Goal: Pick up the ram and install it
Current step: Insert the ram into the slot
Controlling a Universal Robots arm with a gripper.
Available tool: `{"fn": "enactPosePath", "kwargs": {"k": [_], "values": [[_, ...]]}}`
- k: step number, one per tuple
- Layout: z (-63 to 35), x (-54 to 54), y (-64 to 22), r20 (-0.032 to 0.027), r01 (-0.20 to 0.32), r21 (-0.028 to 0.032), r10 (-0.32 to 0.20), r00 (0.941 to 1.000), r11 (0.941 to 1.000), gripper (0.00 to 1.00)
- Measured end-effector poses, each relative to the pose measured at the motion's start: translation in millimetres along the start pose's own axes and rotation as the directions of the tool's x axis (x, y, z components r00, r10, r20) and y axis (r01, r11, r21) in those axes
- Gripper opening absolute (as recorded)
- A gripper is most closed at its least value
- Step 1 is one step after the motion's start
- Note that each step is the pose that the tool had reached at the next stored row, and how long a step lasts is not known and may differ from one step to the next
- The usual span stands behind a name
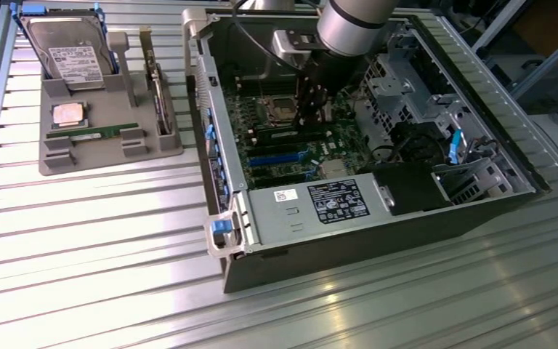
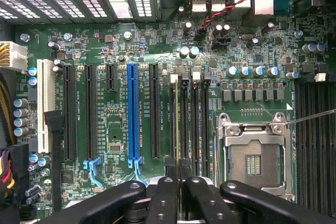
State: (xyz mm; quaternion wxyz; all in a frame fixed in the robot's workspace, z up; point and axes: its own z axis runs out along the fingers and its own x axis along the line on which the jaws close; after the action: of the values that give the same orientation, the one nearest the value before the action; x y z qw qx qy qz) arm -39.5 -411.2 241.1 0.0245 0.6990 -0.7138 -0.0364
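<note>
My gripper reaches down inside the open computer case, over the memory slots beside the empty CPU socket. In the wrist view its two black fingers are pressed close together, and the gripper is shut on the ram. The ram shows edge-on as a thin dark strip standing along one of the slots. Whether it is fully seated I cannot tell. A second, similar green stick lies in the grey holder at the exterior view's left.
The grey holder also carries a hard drive, a square silver CPU and an upright expansion card. Inside the case are a blue PCIe slot, the power supply and drive cages. The case walls hem the arm in.
</note>
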Motion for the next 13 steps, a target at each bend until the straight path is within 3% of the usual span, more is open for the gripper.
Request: {"fn": "enactPosePath", "kwargs": {"k": [13], "values": [[0.6,0.0,0.1,0.0003,0.0,-0.0015,0.0,1.0,1.0,0.12]]}}
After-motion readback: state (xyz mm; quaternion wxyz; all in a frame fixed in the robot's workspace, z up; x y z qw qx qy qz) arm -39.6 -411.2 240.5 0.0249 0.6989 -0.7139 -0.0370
